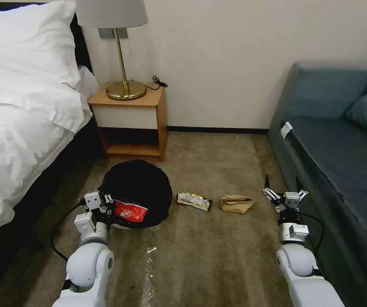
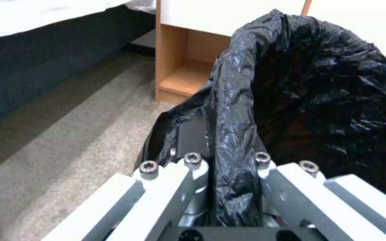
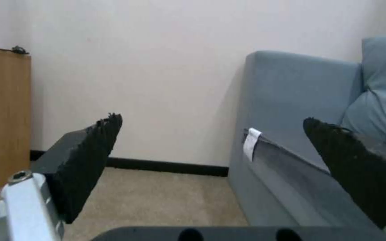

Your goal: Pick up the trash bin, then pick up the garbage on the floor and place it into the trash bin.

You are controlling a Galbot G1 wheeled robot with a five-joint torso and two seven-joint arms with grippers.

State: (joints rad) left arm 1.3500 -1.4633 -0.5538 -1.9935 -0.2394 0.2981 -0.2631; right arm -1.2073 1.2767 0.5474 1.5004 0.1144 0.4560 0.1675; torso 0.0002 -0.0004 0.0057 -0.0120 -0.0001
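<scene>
On my left wrist feed the two fingers are pinched tight on the bag-covered rim of the trash bin (image 2: 318,100), the black liner bunched between them. From the head camera the left gripper (image 1: 102,204) sits at the bin's near-left edge, and the trash bin (image 1: 143,187) is tipped toward me so I look into its black mouth (a sliver of white body shows under the near rim). A red wrapper (image 1: 130,211) lies inside it against the near side.

My right gripper (image 1: 285,187) has its fingers spread wide with nothing between them, hovering above the carpet (image 1: 217,256) just beside the blue sofa (image 1: 341,145). On the floor between the two grippers lie the silvery-yellow wrapper (image 1: 194,201), just right of the bin, and the crumpled brown paper bag (image 1: 236,204), near the right gripper.

Behind the bin stands a wooden nightstand (image 1: 132,123) with a brass lamp (image 1: 121,55), and the bed (image 1: 21,119) runs along my left.
</scene>
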